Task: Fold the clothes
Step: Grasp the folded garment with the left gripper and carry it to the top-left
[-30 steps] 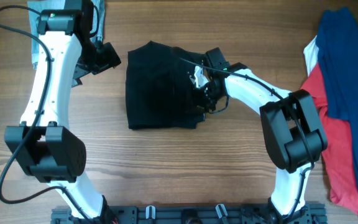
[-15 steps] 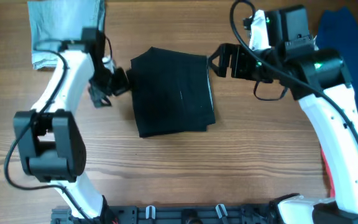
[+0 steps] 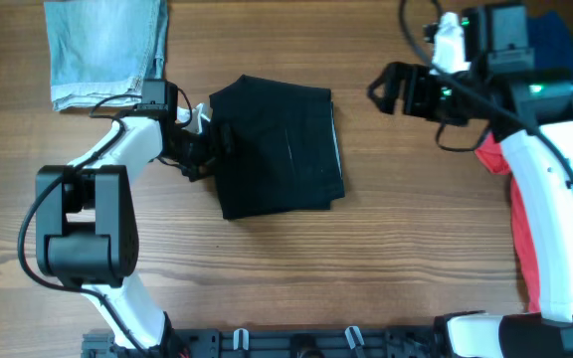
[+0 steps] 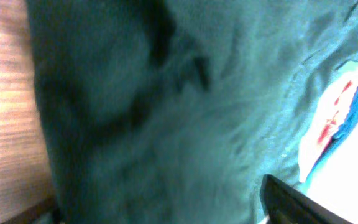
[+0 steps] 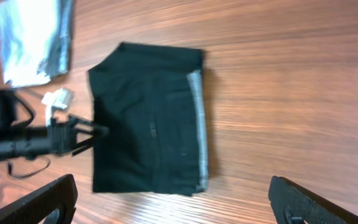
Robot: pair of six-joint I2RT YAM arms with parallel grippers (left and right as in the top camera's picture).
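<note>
Black shorts (image 3: 279,149) folded; left fingers (image 3: 207,151) at left edge.

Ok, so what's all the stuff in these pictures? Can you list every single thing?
black shorts: one, black, folded, middle of the table
denim garment: one, light blue, top left of the overhead view
red garment: one, red, right edge, mostly hidden by the right arm
dark blue garment: one, dark blue, top right corner, partly hidden by the arm
table: one, brown wood, under everything
left gripper: one, black, at the shorts' left edge; open or shut unclear
right gripper: one, black, open, right of the shorts, touching nothing
</note>
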